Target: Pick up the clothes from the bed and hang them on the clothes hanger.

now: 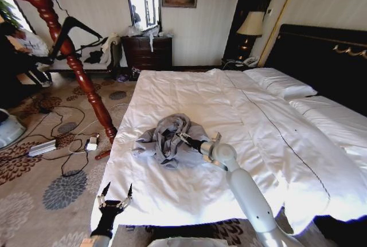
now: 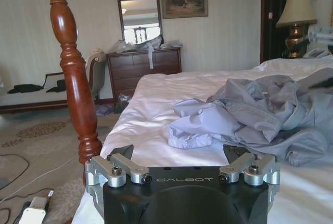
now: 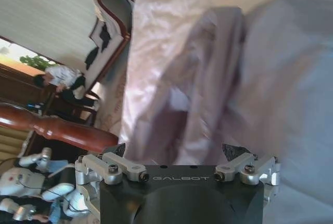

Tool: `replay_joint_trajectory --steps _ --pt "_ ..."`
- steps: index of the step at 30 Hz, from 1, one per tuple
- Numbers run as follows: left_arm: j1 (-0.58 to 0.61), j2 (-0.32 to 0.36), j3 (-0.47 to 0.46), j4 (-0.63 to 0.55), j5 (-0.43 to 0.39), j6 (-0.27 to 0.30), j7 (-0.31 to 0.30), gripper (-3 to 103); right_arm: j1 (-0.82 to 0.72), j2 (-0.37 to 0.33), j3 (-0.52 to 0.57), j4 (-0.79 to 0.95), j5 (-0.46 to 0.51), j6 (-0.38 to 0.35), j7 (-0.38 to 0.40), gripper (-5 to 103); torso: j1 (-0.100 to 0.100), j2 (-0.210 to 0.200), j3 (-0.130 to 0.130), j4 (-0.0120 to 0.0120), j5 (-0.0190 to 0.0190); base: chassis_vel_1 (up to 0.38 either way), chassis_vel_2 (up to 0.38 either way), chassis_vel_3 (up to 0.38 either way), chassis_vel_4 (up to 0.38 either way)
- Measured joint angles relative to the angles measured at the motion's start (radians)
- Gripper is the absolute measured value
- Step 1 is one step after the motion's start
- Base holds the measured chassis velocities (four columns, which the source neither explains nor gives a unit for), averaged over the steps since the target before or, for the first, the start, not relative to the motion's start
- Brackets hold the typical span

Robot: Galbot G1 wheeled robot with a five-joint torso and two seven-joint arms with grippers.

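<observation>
On bed (image 1: 189, 92), clothes (image 1: 166, 135) at right gripper (image 1: 184, 138)

Jacket (image 1: 167, 138): light grey, plain. Bed (image 1: 189, 95): white duvet with a thin dark line; white pillows (image 1: 281, 82); black headboard (image 1: 327, 58) with a gold ornament. Hanger (image 1: 77, 29): black. Coat stand (image 1: 69, 52): glossy red-brown wood. Carpet (image 1: 34, 161): beige with dark grey and brown floral medallions. Dresser (image 1: 149, 52): dark brown. Wall (image 1: 97, 0): cream with faint vertical stripes. Lamp (image 1: 250, 24): cream shade. Left gripper (image 1: 114, 192): black fingers, silver links. Right arm (image 1: 246, 189): white.
</observation>
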Motion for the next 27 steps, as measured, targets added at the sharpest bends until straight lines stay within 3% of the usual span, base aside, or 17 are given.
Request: replay_joint_trajectory --steps 22,27 --pt "0.003 0.0 -0.007 -0.007 -0.024 0.012 0.003 98 0.034 0.007 -0.019 -0.059 -0.038 -0.038 -0.001 103 0.0 0.0 0.0 0.0 0.0001 0.0 0.0 0.0 0.0" --pt "0.003 0.0 -0.01 -0.01 -0.045 0.019 0.001 98 0.04 0.017 -0.032 -0.07 -0.044 -0.038 -0.003 90 0.0 0.0 0.0 0.0001 0.0 0.0 0.0 0.0 0.0"
